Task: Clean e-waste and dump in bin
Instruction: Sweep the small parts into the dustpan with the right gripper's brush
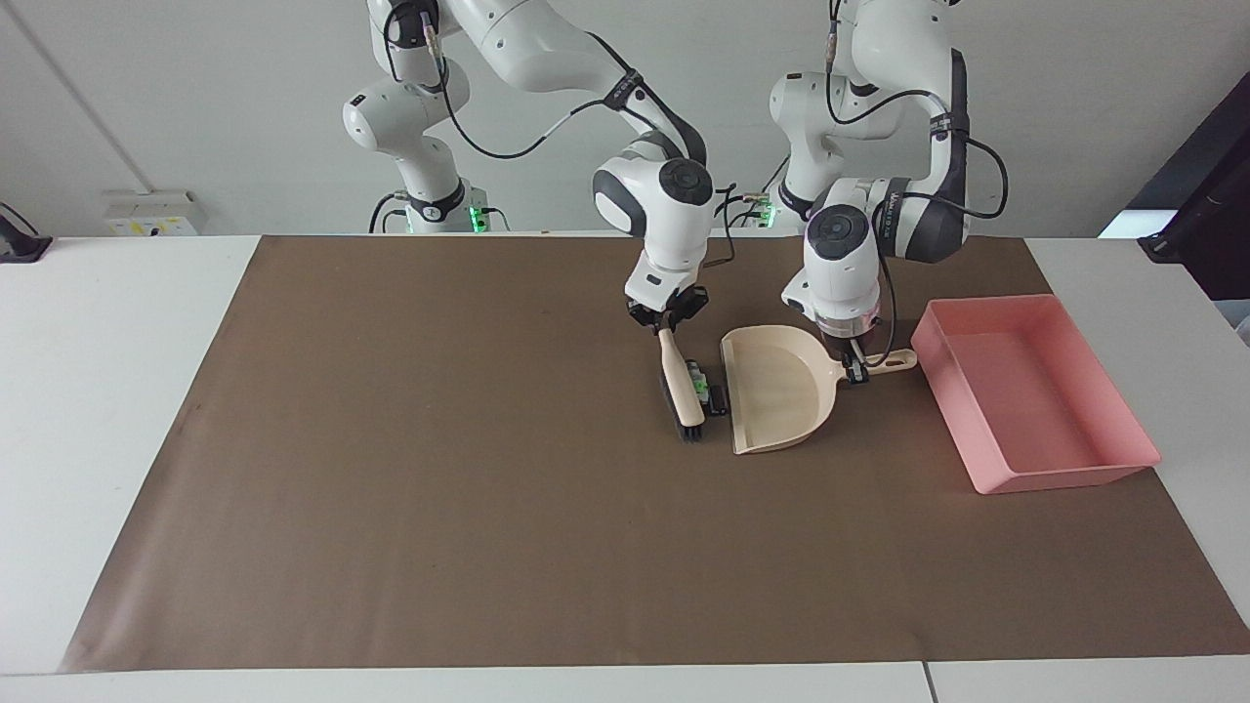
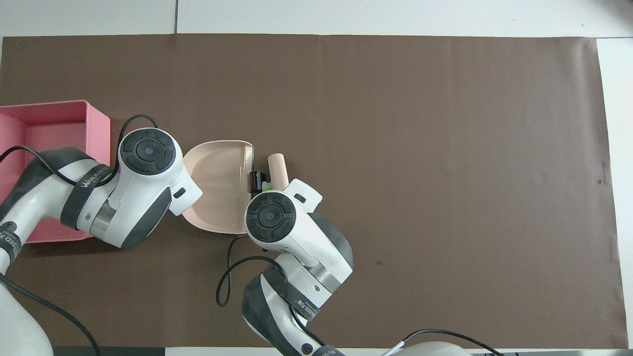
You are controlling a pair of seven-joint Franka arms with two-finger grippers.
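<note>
The e-waste lies squeezed between brush and dustpan: the white-grey bit with its green patch [image 1: 697, 383] [image 2: 266, 186] and the black block [image 1: 719, 398] [image 2: 255, 180], which sits right at the dustpan's open edge. My right gripper [image 1: 667, 324] is shut on the top of a beige brush [image 1: 682, 391]; its dark bristles [image 1: 692, 434] rest on the mat against the e-waste. My left gripper [image 1: 856, 365] is shut on the handle of the beige dustpan [image 1: 776, 395] [image 2: 217, 185], which lies flat. In the overhead view both wrists hide their grippers. The pink bin [image 1: 1069, 477] [image 2: 94, 111] stands beside the dustpan.
A brown mat [image 1: 439, 469] covers the white table [image 1: 98, 391]. The bin sits at the mat's edge at the left arm's end. A cable [image 2: 225, 282] loops off my right arm above the mat.
</note>
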